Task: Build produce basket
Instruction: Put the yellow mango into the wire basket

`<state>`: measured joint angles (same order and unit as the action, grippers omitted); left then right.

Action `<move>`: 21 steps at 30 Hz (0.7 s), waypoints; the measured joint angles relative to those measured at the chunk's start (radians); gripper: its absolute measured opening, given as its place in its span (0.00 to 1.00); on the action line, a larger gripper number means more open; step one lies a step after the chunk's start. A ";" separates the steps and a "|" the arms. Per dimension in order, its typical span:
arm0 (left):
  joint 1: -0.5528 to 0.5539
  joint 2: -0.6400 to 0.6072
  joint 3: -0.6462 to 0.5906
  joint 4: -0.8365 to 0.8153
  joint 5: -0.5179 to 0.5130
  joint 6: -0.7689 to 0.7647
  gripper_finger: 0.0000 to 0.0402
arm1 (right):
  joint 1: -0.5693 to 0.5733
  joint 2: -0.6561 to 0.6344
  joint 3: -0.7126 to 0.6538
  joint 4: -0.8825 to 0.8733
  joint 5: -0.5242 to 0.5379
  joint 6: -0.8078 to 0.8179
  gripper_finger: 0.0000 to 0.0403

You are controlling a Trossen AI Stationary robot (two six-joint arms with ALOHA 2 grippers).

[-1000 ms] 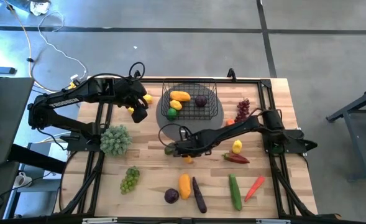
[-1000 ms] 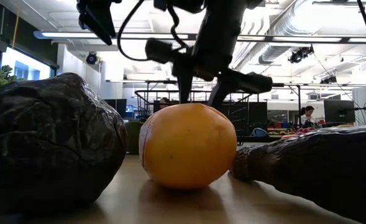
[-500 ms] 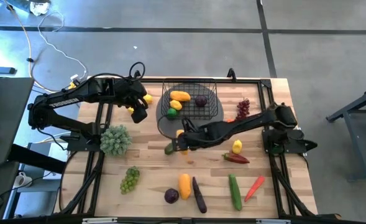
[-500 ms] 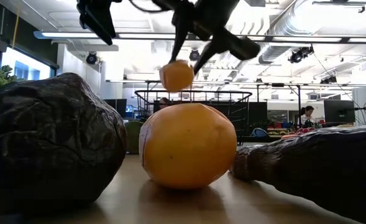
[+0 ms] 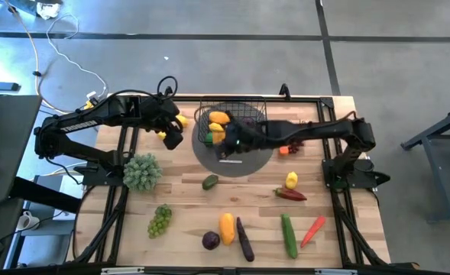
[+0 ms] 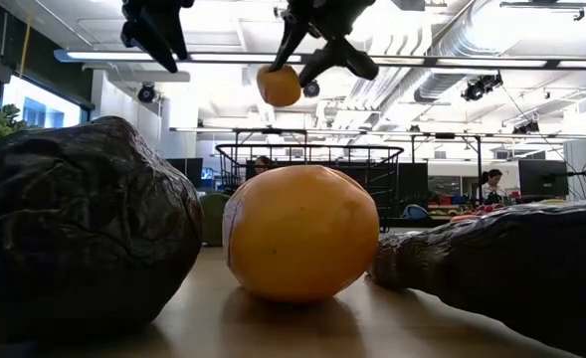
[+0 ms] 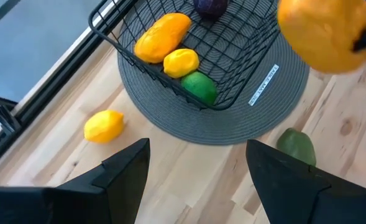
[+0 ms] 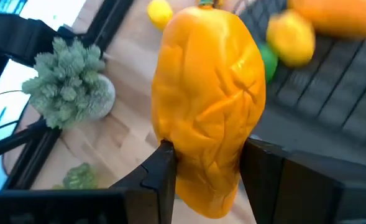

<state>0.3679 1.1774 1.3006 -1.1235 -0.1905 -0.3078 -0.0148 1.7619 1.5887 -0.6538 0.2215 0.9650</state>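
The right gripper point(image 8: 204, 163) fingers grasp an orange piece point(image 8: 209, 99) above the basket point(image 5: 253, 122); released early, it may bounce outside. Left gripper point(image 7: 198, 168) fingers are released.

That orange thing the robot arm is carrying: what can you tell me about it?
The orange piece is a smooth, glossy toy fruit or pepper, longer than wide, with creases and dents in its skin. It looks like plastic. The right gripper holds it between its jaws, one on each side, lifted clear of the table. In the overhead view it hangs above the near edge of the black wire basket. Nothing else touches it.
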 joint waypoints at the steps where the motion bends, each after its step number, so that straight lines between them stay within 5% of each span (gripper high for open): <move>1: 0.000 0.000 0.000 0.000 0.000 -0.011 0.64 | -0.016 -0.006 0.000 0.002 -0.004 -0.040 0.29; 21: 0.045 0.000 0.000 0.000 0.007 -0.165 0.64 | -0.286 -0.003 0.001 0.069 -0.011 -0.888 0.29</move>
<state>0.4129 1.1774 1.3006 -1.1236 -0.1833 -0.4725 -0.3009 1.7588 1.5898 -0.5845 0.2107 0.0767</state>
